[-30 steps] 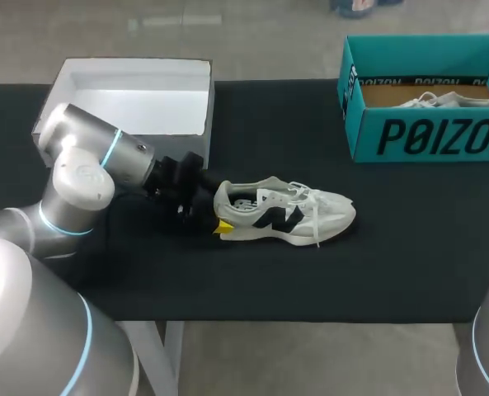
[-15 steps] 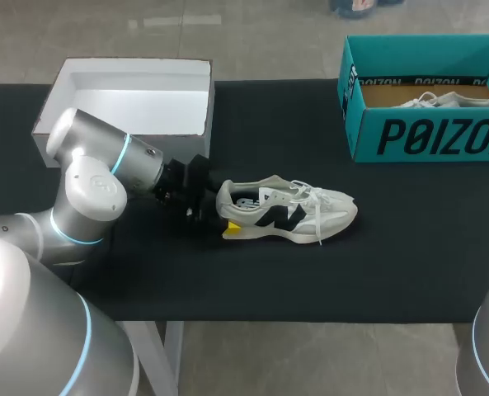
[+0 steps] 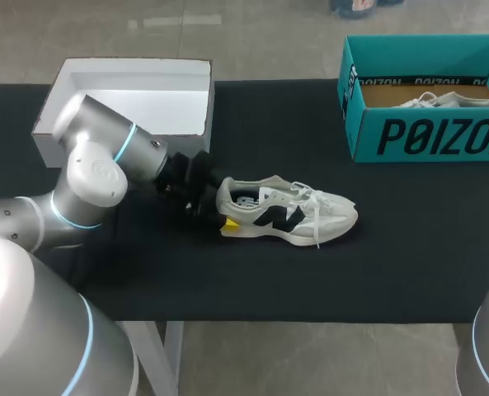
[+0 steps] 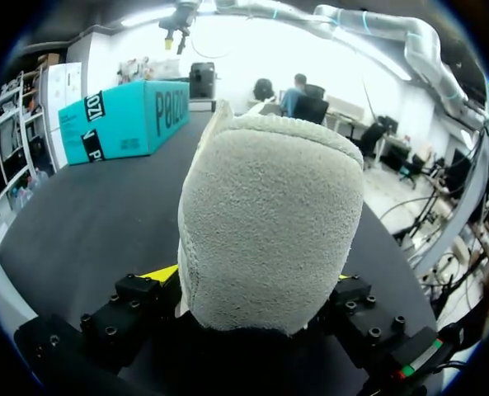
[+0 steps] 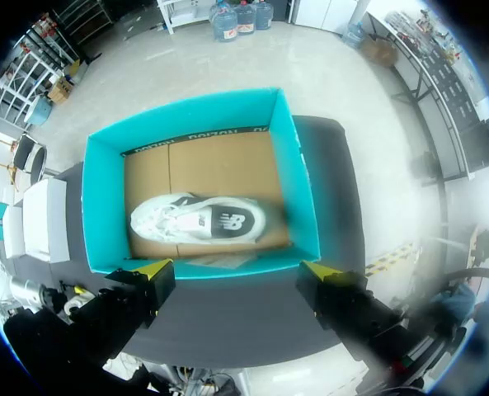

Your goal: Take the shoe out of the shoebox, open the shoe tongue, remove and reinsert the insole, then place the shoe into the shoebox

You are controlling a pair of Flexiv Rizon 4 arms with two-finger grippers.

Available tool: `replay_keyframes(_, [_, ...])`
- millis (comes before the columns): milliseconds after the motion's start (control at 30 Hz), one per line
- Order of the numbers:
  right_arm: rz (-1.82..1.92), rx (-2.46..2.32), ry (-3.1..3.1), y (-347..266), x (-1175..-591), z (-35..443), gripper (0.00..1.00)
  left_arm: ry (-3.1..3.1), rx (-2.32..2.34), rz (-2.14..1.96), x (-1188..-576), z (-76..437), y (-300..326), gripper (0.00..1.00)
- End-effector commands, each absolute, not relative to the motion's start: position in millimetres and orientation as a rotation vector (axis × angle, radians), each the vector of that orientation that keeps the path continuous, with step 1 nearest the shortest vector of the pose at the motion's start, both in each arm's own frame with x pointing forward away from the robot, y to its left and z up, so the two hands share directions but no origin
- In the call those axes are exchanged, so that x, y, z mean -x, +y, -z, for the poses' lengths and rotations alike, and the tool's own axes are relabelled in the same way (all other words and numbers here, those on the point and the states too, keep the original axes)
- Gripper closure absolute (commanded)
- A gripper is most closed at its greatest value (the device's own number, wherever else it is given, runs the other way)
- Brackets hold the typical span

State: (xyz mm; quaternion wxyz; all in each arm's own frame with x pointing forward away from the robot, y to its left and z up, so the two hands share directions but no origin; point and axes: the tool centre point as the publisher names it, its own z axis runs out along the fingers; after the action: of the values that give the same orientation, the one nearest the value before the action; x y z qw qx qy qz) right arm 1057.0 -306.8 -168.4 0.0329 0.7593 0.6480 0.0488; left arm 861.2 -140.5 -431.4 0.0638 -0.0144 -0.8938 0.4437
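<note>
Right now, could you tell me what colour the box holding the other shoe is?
The box is teal with black lettering, clearest in the head view.

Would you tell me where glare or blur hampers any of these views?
Head view: the white box interior is washed out, the shoe clear. Left wrist view: the shoe's heel fills the middle, bright light behind. Right wrist view: hazy smear beside the teal shoebox.

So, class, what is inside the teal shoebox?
One white shoe sits upright on the brown cardboard floor of the box. Anything under the shoe is covered and cannot be seen.
</note>
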Motion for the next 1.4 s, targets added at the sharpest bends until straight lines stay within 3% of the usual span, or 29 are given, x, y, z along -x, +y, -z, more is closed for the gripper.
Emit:
replay_keyframes(33, [-0.152,-2.337,1.993,-307,-1057,168,0.0,-2.687,0.041,-1.344,-864,432,-142,1.0])
replay_keyframes(633, [-0.152,-2.337,1.993,-307,-1057,168,0.0,-2.674,0.034,-1.363,-859,432,-144,1.0])
replay_keyframes(933, [-0.095,-2.254,2.029,-232,-1028,164,0.0,-2.674,0.034,-1.363,-859,432,-144,1.0])
replay_keyframes(1167, [-0.182,-2.336,2.229,-161,-991,188,0.0,-2.674,0.034,-1.363,-859,432,-144,1.0])
replay_keyframes(1400, [-0.182,-2.336,2.229,-161,-991,188,0.0,-2.674,0.034,-1.363,-859,432,-144,1.0])
